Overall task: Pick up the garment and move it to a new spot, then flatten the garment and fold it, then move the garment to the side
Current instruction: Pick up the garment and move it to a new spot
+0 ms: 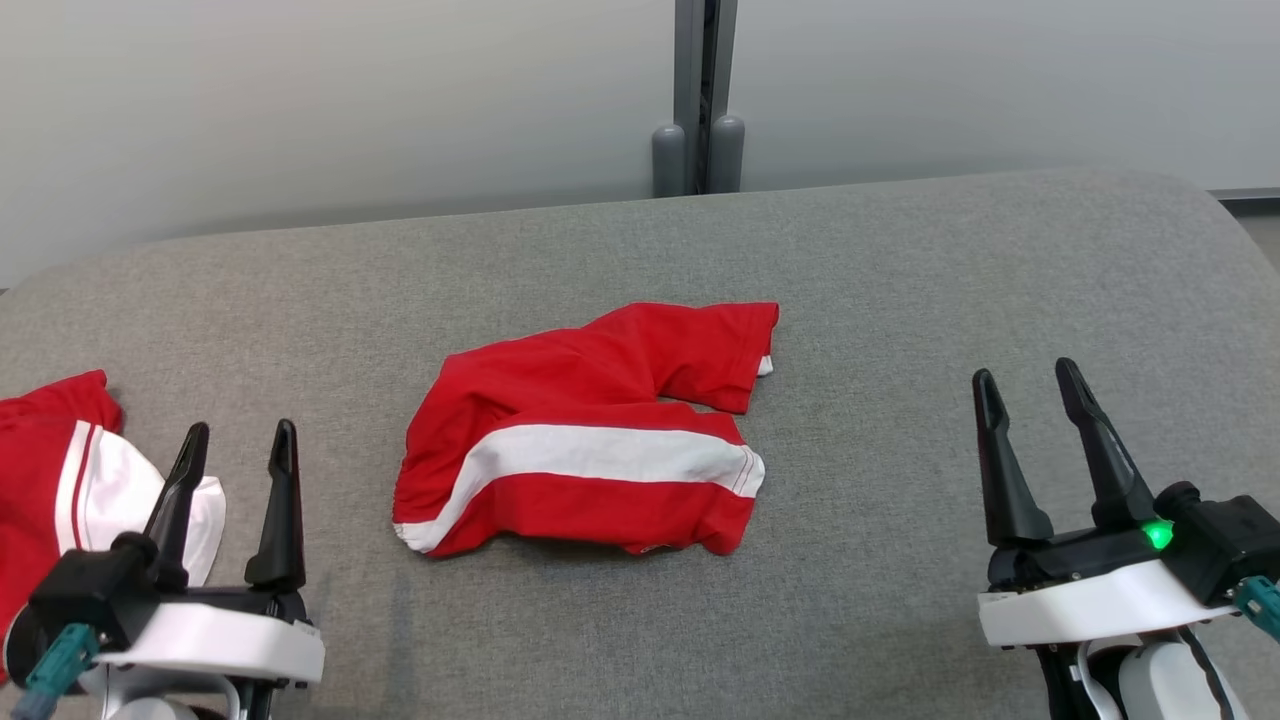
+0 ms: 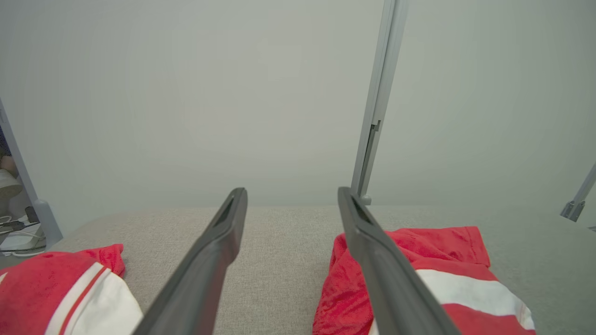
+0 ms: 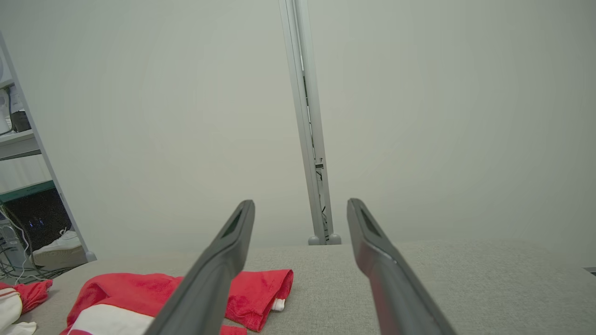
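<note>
Two dark-fingered grippers sat closest to the head camera. Left gripper point(image 1: 240, 430) at the lower left had its fingers spread apart and held nothing. Right gripper point(image 1: 1027, 372) at the lower right was likewise spread and empty. Between them, ahead of both sets of fingertips, a red garment point(image 1: 580, 440) with a broad white stripe lay crumpled on a grey padded surface point(image 1: 900, 300). Its long axis ran side to side, roughly along the line from one gripper to the other. It lay inward of each gripper, and the left one appeared nearer to it, so a first reach would likely go forward and inward from that side. A second garment point(image 1: 60, 470), red and white, lay just outside and partly beneath the left gripper.

From the left wrist camera, the spread fingers of the left gripper point(image 2: 292, 193) pointed over the bare surface toward a pale wall point(image 2: 186, 93). Beyond and beside the right-hand finger lay the garment point(image 2: 447, 246), not touched by it.

From the right wrist camera, the right gripper point(image 3: 300, 204) stood open over bare fabric. Well off past its left-hand finger lay the garment point(image 3: 116, 286), with a grey post point(image 3: 307, 116) straight ahead.
</note>
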You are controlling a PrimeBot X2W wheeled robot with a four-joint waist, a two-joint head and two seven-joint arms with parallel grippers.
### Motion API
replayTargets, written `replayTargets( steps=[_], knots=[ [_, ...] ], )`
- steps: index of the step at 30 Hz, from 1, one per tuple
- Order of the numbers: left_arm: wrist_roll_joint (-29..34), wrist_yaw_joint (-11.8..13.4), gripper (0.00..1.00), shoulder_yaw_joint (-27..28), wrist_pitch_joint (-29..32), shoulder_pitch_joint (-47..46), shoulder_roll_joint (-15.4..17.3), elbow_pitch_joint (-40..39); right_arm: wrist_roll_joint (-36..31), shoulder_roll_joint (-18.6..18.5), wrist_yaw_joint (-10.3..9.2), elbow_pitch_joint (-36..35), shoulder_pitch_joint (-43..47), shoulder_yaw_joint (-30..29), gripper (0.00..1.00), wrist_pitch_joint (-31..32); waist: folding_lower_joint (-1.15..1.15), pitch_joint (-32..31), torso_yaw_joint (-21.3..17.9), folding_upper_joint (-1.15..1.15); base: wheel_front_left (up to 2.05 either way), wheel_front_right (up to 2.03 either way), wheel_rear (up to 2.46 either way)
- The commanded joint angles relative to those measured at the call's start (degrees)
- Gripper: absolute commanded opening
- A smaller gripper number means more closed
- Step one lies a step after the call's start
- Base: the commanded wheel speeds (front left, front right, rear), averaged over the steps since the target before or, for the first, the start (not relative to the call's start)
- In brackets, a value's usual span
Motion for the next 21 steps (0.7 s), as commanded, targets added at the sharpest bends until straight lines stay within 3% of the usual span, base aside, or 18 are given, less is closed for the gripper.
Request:
replayTargets(
  steps=[1,8,21],
  knots=[
    [2.3,-1.0,1.0,2.6,-0.1,2.0,-1.6,-0.5,-0.7,-0.4,0.03,-0.6,0.7,-0.7,1.0,-0.3,0.0,-0.3,0.3,0.0,0.0,0.0,0.0],
    [8.5,-5.1,1.0,7.4,-0.1,5.1,-7.4,0.0,-3.8,-0.4,0.03,0.4,2.6,-2.8,1.0,-0.3,0.0,-0.7,1.2,0.0,0.0,0.0,0.0],
    [14.8,-10.2,1.0,12.3,-0.1,5.8,-13.4,2.0,-4.9,-0.4,0.03,1.3,3.1,-3.1,1.0,-0.3,0.0,-1.4,1.2,0.0,0.0,0.0,0.0]
  ],
)
